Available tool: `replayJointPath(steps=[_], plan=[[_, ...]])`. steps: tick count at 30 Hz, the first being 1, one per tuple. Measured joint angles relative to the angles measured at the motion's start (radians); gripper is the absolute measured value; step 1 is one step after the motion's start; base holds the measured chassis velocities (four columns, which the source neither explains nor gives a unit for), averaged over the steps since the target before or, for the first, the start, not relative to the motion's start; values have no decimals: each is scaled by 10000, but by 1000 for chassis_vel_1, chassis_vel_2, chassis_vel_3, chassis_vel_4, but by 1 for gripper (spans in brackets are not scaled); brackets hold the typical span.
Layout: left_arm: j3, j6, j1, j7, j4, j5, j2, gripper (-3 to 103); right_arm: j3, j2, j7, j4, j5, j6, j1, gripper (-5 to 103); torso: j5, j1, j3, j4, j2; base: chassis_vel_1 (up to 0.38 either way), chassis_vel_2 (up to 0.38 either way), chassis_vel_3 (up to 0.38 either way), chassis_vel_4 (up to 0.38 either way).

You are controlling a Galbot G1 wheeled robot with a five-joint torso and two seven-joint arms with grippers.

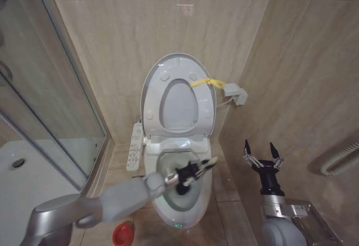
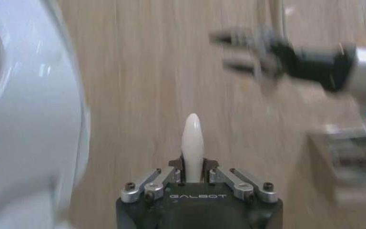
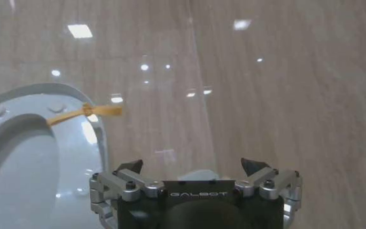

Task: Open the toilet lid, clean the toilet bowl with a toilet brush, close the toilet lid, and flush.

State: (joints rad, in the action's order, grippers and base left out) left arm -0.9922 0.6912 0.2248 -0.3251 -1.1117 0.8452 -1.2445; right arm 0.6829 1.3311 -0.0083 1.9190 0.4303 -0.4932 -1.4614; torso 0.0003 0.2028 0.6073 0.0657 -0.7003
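Observation:
The toilet lid [image 1: 178,62] stands raised against the back wall with the ring seat up against it, and a yellow strap [image 1: 207,82] is tied at its edge. Below lies the open toilet bowl [image 1: 168,198]. My left gripper [image 1: 195,171] reaches over the bowl, shut on the toilet brush, whose cream-white handle [image 1: 211,161] points up and to the right. The bristle head is hidden under the gripper. The left wrist view shows the handle [image 2: 192,136] pinched in that gripper [image 2: 192,164]. My right gripper [image 1: 262,152] is open beside the toilet, facing the lid [image 3: 17,98] and strap [image 3: 84,113].
A red cup-shaped holder [image 1: 123,235] sits on the floor left of the bowl. A control panel [image 1: 134,148] hangs at the toilet's left side. The glass shower door and white shower tray [image 1: 28,179] close off the left. A grey box [image 1: 235,93] is on the right wall.

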Motion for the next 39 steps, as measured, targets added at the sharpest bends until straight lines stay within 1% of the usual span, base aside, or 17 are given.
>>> replayJointPath(steps=[2, 5, 7, 10, 12, 15, 17, 18, 21, 22, 25, 27, 29, 33, 35, 37, 39], plan=[[-6, 13, -28, -114, 123, 35, -4, 19, -40, -1, 0, -140, 1, 11, 95, 100, 5, 0, 0, 0, 0, -34, -56, -10, -13], [-287, 110, 365, -257, 830, -180, 211, 19, -43, 24, -26, 39, -2, -25, -131, 100, 7, 3, 4, -32, 3, -4, 14, 17, 0], [-292, 112, 415, -144, 836, -239, 155, 19, 0, 43, -35, 186, -2, -55, -271, 100, 1, 2, 4, -33, 2, -6, 21, 25, 0], [-106, 43, 314, 0, 733, -170, -173, 19, 8, 41, -40, 206, -3, -49, -225, 100, 1, 2, 4, -20, 2, 0, 0, 0, 0], [41, -6, 102, 50, 482, -26, -440, 19, -1, 38, -41, 89, -3, -27, -100, 100, -2, 0, 0, 0, 0, 0, 0, 0, 0], [-159, 4, 173, 15, 519, -36, -285, 19, 3, 48, -40, 62, -4, -26, -116, 100, 4, 1, 1, -2, 0, 0, 0, 0, 0], [-412, 75, 384, -71, 820, -189, -13, 19, 28, 57, -41, 149, -3, -47, -250, 100, 2, 1, 3, -16, 1, 0, 0, 0, 0], [-459, 113, 447, -131, 957, -252, 39, 19, 36, 50, -43, 181, -2, -51, -271, 100, 4, 1, 3, -32, 1, 0, 0, 0, 0], [-321, 114, 470, -69, 738, -238, -21, 19, 59, 30, -45, 195, 3, -54, -282, 100, 3, 1, 2, -30, 0, 0, 0, 0, 0], [-169, 98, 448, -21, 478, -206, -150, 19, 74, 22, -46, 168, 7, -54, -251, 100, -1, 1, 2, -17, 1, 0, 0, 0, 0], [-85, 90, 347, -39, 352, -167, -268, 19, 70, 9, -45, 11, 13, -53, -113, 100, -4, 0, 0, 0, -1, 0, 0, 0, 0], [-166, 111, 369, -137, 563, -205, -217, 19, 47, 7, -45, -39, 14, -50, -69, 100, 3, 1, 1, -1, 0, 0, 0, 0, 0], [-432, 153, 545, -229, 977, -331, -3, 19, 70, 11, -45, 73, 17, -51, -197, 100, 4, 2, 4, -22, 2, 0, 0, 0, 0], [-418, 171, 589, -188, 978, -391, -10, 19, 104, 17, -47, 252, 30, -52, -295, 100, 0, 1, 2, -26, 1, 0, 0, 0, 0], [-168, 99, 472, -59, 618, -287, -201, 19, 108, 12, -47, 227, 34, -42, -241, 100, 3, 2, 3, -20, 1, 0, 0, 0, 0], [36, 76, 331, -13, 356, -200, -414, 19, 93, 13, -47, 55, 36, -37, -110, 100, -6, 0, 0, 2, -1, 0, 0, 0, 0], [-150, 102, 394, -98, 636, -221, -300, 19, 58, 19, -48, -23, 36, -34, -66, 100, 6, 1, 1, -3, 0, 0, 0, 0, 0]])
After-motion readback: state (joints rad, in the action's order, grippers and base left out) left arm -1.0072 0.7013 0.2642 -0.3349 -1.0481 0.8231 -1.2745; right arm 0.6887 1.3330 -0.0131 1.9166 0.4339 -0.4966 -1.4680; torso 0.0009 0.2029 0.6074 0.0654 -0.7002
